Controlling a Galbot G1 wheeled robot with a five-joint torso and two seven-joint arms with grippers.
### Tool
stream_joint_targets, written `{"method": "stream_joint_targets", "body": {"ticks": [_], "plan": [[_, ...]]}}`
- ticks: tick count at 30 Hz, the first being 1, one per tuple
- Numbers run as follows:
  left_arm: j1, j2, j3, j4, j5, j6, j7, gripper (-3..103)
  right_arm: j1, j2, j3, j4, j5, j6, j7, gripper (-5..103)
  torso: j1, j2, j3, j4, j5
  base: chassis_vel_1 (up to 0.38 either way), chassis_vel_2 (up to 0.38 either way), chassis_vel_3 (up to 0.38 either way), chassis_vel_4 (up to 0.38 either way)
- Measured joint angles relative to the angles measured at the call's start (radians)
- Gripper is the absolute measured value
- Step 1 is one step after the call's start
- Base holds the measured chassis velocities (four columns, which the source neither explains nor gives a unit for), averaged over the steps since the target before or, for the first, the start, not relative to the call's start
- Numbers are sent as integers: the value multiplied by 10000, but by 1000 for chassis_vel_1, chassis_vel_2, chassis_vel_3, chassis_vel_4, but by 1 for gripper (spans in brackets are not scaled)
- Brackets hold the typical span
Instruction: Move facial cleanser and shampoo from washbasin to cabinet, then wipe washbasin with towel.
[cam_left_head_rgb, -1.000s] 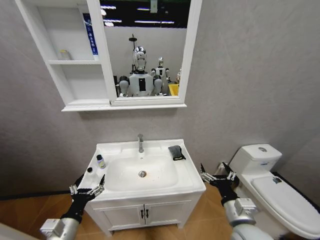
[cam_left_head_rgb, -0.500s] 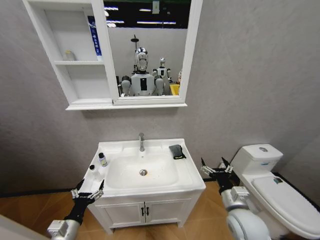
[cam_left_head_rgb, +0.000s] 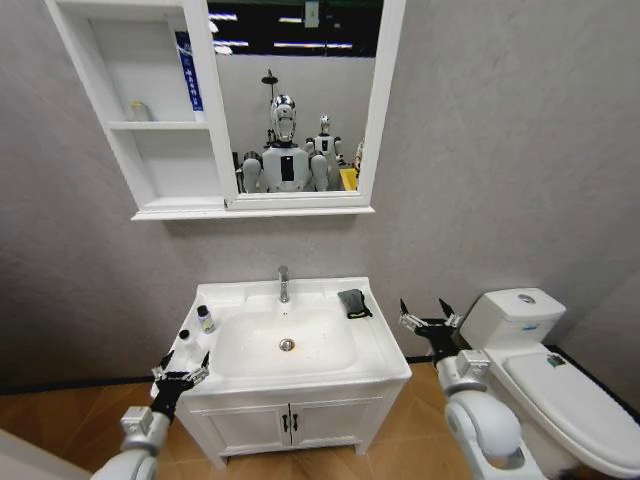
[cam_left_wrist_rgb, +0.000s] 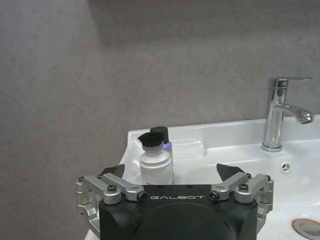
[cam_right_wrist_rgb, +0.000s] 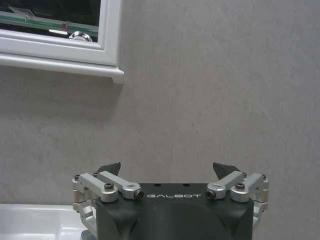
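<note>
White washbasin centred below, chrome tap at its far edge, drain in the bowl. On the left rim, 2 small bottles: a white one with a dark cap nearer, a dark-capped one farther back. Dark folded towel lying on the far right corner of the basin top. Cabinet mounted on the wall above, open shelves left of the mirror; a blue-labelled tube standing on the upper shelf beside a small clear item. Toilet at right.

Left end effector released, fingers spread, hovering just off the basin's near left corner, bottles straight ahead. Right end effector released too, spread wide, hanging between basin and toilet, facing the wall.
</note>
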Motion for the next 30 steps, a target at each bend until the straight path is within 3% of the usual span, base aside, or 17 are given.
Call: {"method": "stream_joint_targets", "body": {"ticks": [10,30], "plan": [[-614,-3,195,847,-10,398,-190,100,-80,-94,154,292,177,-31,18,100,-1,1,-1,1,1,0,0,0,0],[-1667,147,430,1415,-227,869,-875,101,-301,-253,240,635,585,-59,59,100,-1,1,-1,1,2,0,0,0,0]]}}
